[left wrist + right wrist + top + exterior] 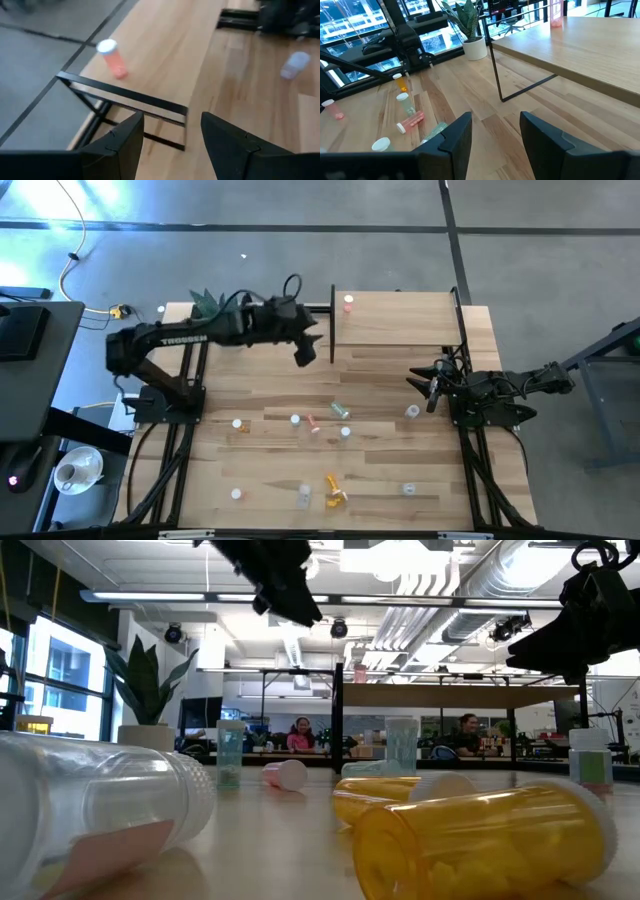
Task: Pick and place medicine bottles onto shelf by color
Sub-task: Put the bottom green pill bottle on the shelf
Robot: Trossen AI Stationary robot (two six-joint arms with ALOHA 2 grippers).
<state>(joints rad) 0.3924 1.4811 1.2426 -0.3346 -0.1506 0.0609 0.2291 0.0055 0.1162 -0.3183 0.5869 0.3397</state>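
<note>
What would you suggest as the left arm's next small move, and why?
Probably swing back from the shelf toward the bottles lying on the table. The left gripper hangs open and empty beside the shelf's edge, one pink bottle already stands on the shelf, and another pink bottle lies mid-table, so it seems the likeliest next pick. The right gripper waits, open.

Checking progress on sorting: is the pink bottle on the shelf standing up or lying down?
Upright. The pink bottle stands cap-up near the shelf corner in the left wrist view, and from above its round cap shows with a bit of the pink body.
</note>
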